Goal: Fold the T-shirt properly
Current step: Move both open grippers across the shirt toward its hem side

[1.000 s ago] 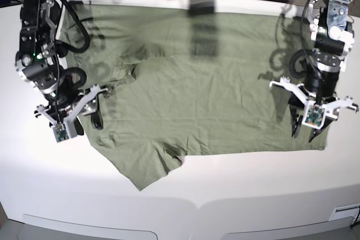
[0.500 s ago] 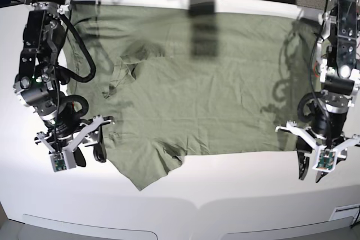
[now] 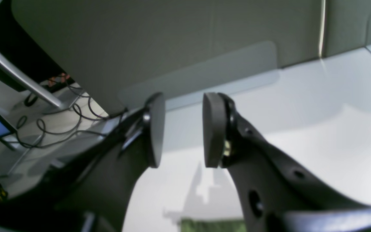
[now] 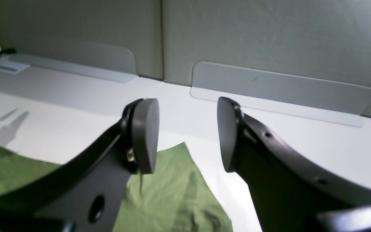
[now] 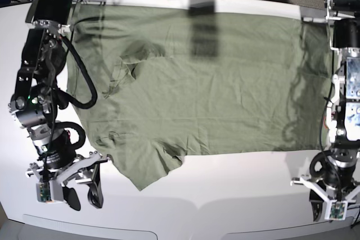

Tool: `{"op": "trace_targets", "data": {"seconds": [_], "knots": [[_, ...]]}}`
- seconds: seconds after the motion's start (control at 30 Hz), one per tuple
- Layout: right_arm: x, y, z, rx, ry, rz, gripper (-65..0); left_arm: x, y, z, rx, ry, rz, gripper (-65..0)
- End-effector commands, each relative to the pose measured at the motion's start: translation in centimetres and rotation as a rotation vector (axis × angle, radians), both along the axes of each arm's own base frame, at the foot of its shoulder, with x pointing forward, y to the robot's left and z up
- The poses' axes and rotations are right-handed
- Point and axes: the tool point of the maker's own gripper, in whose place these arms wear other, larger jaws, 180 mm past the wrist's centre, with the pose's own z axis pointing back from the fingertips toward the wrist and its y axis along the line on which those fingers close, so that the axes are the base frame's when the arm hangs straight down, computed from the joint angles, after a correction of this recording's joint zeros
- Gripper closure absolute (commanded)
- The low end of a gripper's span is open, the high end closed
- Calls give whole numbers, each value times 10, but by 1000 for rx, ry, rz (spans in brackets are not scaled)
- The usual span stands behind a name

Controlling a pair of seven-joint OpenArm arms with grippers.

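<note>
The T-shirt (image 5: 202, 82) lies spread on the table (image 5: 236, 189). Both claws, left (image 5: 332, 209) and right (image 5: 76, 192), hover empty and parted off its near edge; grabbing there probably bunches the wrinkled sleeve.

T-shirt (image 5: 214, 88): matt wrinkled green cloth. Table (image 5: 236, 189): smooth white. Fingers (image 4: 145, 135): matt black.

white table (image 5: 225, 184), grey partition wall (image 4: 237, 38) behind, cables (image 3: 56, 119) on another desk, bright overhead light.
</note>
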Motion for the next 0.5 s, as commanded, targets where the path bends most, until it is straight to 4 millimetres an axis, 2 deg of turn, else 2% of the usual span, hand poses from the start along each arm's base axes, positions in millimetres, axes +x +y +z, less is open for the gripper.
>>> {"op": "trace_targets", "data": {"seconds": [0.0,0.27,0.37,0.47], "knots": [[3,-1,27,6,-83,4,-291,7,6,30,9,-79,11,-198],[14,-1,63,2,-156,4,-291,42,31,43,-11,-81,67,-198],[22,-4,67,1,-148,-4,-291,53,39,42,-45,-65,81,-198],[34,-9,63,11,-119,-16,-291,62,48,38,-61,-41,101,-198]]}}
